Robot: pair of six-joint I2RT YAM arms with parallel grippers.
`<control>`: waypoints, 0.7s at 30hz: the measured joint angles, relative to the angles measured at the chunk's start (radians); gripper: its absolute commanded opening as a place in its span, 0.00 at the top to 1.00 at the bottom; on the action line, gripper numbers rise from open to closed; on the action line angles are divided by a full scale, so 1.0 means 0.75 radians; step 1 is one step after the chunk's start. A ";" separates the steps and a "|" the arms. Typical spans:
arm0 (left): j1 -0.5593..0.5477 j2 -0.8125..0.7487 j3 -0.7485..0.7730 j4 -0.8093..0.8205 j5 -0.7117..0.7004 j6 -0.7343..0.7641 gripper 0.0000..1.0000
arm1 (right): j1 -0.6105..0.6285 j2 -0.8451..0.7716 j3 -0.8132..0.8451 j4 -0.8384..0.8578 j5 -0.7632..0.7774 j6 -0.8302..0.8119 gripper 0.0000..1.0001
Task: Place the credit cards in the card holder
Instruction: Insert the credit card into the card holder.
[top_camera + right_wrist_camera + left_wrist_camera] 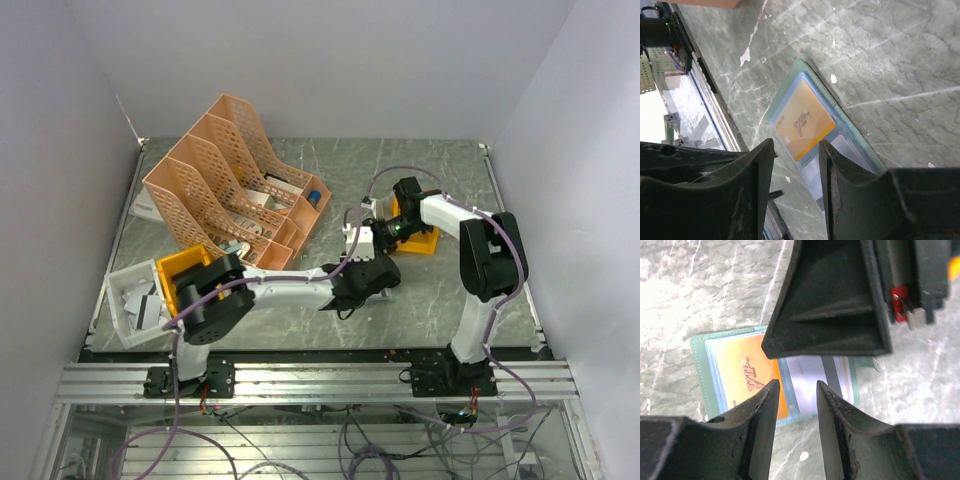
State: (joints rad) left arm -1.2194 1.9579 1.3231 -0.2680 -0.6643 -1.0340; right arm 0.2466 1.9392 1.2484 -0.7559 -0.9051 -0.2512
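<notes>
The card holder (pixel 700 365) lies open and flat on the green marbled table. An orange credit card (pixel 747 380) sits in its left clear pocket, and a pale grey credit card (pixel 805 385) with a dark stripe in its right pocket. My left gripper (pixel 797 385) hovers open just over the holder's near edge, with nothing between its fingers. One black finger (pixel 830 305) of the right gripper hangs over the holder's far side. In the right wrist view the right gripper (pixel 796 145) is open and empty above the holder (pixel 790 82), orange card (pixel 802 120) and pale card (pixel 842 147).
A peach lattice file rack (pixel 235 190) stands at the back left. An orange bin (pixel 185 268) and a white tray (pixel 125 290) holding flat grey pieces sit at the front left. Another orange bin (pixel 425 240) lies behind the right gripper. The table's near rail (pixel 690 65) runs close by.
</notes>
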 measured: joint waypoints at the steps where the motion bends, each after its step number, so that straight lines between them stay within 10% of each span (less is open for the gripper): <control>1: 0.000 -0.040 -0.036 0.029 0.015 0.029 0.53 | -0.001 -0.013 -0.001 0.004 -0.001 -0.002 0.59; 8: -0.005 -0.390 -0.439 0.391 0.161 0.278 0.52 | -0.002 -0.142 -0.092 0.096 -0.016 -0.034 0.70; 11: -0.007 -0.531 -0.571 0.487 0.180 0.369 0.30 | -0.002 -0.247 -0.208 0.208 -0.032 -0.056 1.00; 14: -0.004 -0.662 -0.670 0.559 0.186 0.428 0.25 | -0.002 -0.376 -0.359 0.341 -0.052 -0.117 1.00; 21: 0.128 -0.771 -0.775 0.626 0.361 0.419 0.62 | 0.008 -0.507 -0.459 0.390 -0.098 -0.567 1.00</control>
State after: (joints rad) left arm -1.1236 1.3800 0.7418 0.2016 -0.3939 -0.7200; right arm 0.2523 1.5589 0.9039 -0.4637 -0.9787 -0.6765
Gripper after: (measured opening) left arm 0.568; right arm 0.004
